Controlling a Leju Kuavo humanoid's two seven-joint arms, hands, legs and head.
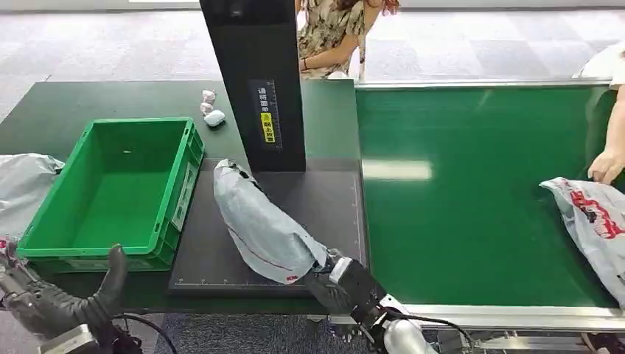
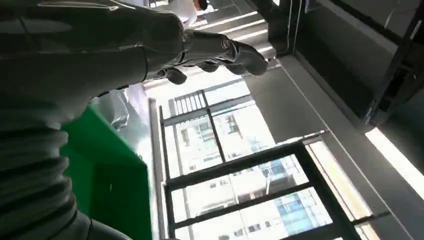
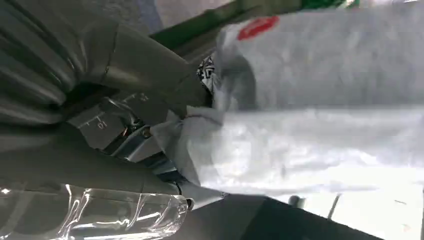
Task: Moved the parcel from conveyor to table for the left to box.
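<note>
A long grey plastic parcel (image 1: pixel 258 221) with red print lies slantwise on the black mat (image 1: pixel 206 258) in front of me. My right hand (image 1: pixel 335 279) grips its near end at the mat's front edge; up close the parcel (image 3: pixel 320 110) fills the space between the fingers (image 3: pixel 145 75). The green box (image 1: pixel 118 188) stands empty left of the mat. My left hand (image 1: pixel 59 299) hovers below the box's near corner with its fingers spread, holding nothing; its fingers (image 2: pixel 220 50) point up toward the ceiling.
A black upright post (image 1: pixel 254 81) stands behind the mat. The green conveyor (image 1: pixel 479 192) lies to the right with another printed parcel (image 1: pixel 593 221) under a person's hand (image 1: pixel 606 166). A grey bag (image 1: pixel 22 184) lies left of the box; small white items (image 1: pixel 212 110) sit behind it. Another person stands beyond.
</note>
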